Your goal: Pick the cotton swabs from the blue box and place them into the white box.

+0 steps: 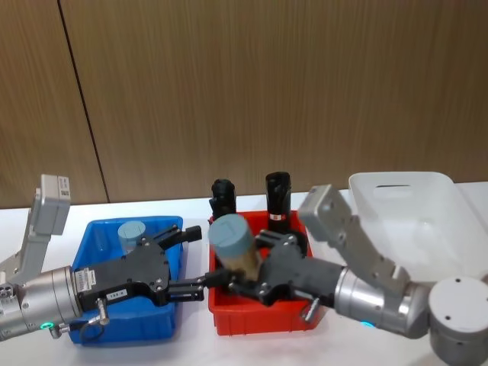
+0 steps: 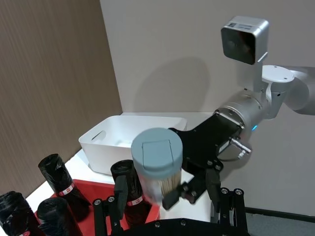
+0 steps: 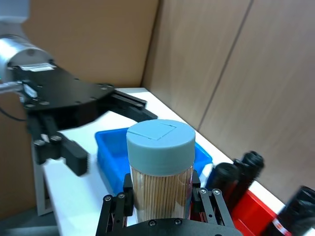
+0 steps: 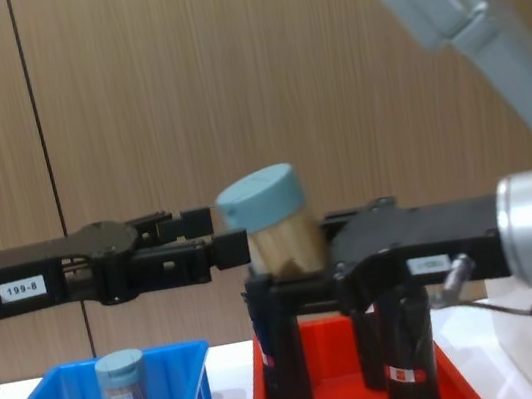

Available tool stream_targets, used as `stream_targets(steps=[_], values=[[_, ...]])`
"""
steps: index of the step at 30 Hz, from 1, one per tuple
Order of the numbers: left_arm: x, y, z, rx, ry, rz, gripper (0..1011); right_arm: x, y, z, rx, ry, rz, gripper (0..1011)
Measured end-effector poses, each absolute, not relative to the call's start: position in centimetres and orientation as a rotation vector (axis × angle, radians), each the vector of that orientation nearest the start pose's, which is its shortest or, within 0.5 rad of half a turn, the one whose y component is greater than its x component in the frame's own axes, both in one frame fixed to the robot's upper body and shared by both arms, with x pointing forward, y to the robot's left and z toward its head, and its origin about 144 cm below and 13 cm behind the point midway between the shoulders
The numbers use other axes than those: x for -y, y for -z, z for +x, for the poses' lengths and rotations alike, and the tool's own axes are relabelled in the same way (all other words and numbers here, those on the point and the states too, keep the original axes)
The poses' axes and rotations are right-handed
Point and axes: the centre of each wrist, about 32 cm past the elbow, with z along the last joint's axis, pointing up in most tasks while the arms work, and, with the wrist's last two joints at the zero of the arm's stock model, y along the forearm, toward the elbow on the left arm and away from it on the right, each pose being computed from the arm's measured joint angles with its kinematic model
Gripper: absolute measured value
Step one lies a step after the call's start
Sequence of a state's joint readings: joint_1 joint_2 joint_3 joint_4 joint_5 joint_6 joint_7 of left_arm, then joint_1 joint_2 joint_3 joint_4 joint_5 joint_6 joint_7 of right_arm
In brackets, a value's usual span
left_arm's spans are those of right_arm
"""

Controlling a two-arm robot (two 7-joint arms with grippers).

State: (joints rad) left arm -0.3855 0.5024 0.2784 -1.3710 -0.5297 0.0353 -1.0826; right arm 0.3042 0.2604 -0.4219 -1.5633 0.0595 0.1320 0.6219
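My right gripper (image 1: 242,268) is shut on a jar of cotton swabs (image 1: 230,238) with a grey-blue lid. It holds the jar tilted in the air above the left edge of the red bin (image 1: 259,320). My left gripper (image 1: 200,259) is open just left of that jar (image 4: 268,214), its fingers apart from it, at the blue box's right end. A second jar of cotton swabs (image 1: 131,232) stands upright in the blue box (image 1: 164,320). The white box (image 1: 427,198) sits at the far right behind my right arm.
Black rolls (image 1: 277,194) with red-white labels stand upright in the red bin between the blue and white boxes. A wood-panelled wall runs behind the white table. My right arm's wrist camera block (image 1: 328,210) rises in front of the white box.
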Motion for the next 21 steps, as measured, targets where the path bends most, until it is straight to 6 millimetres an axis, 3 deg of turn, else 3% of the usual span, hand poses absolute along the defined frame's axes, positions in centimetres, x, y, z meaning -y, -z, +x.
stream_targets(steps=[21], values=[[-32.5, -122.3, 55.2, 0.046, -0.348, 0.02, 1004, 24.6, -122.1, 52.8, 0.19, 0.827, -0.175, 641]])
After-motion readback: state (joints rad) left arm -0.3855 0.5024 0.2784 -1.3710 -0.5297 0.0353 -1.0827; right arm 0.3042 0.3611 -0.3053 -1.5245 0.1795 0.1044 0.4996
